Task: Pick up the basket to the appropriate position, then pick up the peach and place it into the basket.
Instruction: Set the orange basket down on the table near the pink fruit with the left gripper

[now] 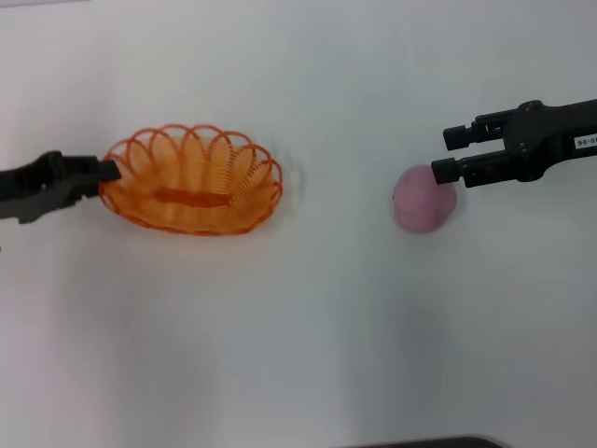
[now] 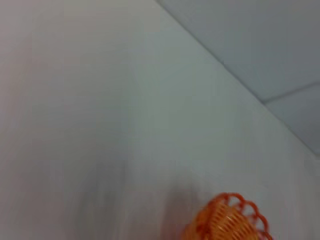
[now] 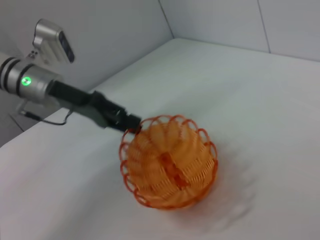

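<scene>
The orange wire basket sits left of centre on the white table. It also shows in the right wrist view and partly in the left wrist view. My left gripper is at the basket's left rim and looks shut on it; the right wrist view shows it too. The pinkish-mauve peach lies on the table at the right. My right gripper is open just above and to the right of the peach, with its lower finger at the peach's upper edge.
The white table stretches between basket and peach. A dark edge shows at the bottom of the head view. Grey wall panels stand behind the table.
</scene>
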Motion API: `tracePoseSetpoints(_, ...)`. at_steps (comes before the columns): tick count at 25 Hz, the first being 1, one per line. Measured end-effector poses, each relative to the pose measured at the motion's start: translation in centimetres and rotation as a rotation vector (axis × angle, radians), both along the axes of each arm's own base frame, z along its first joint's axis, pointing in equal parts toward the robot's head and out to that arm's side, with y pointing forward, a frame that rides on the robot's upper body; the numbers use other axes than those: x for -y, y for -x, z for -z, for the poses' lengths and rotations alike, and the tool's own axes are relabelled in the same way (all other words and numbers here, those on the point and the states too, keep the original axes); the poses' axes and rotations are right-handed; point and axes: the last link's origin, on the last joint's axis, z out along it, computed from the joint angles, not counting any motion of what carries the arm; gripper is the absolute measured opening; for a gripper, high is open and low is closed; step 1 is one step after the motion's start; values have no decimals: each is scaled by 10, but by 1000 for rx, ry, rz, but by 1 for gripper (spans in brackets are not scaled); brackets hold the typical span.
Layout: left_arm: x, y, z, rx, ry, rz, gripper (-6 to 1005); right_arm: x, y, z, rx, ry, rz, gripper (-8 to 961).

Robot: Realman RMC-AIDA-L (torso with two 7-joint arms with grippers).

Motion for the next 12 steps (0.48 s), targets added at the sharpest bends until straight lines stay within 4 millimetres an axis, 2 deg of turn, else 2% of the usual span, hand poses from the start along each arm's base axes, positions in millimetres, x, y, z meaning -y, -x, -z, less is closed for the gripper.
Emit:
tracePoseSetpoints(5, 7, -3, -11, 25, 66, 29, 389, -2, 2, -1, 0, -6, -6, 690)
tracePoseSetpoints(12, 5, 18, -33, -51, -7, -8, 628, -4, 3, -3, -6, -17, -6, 683)
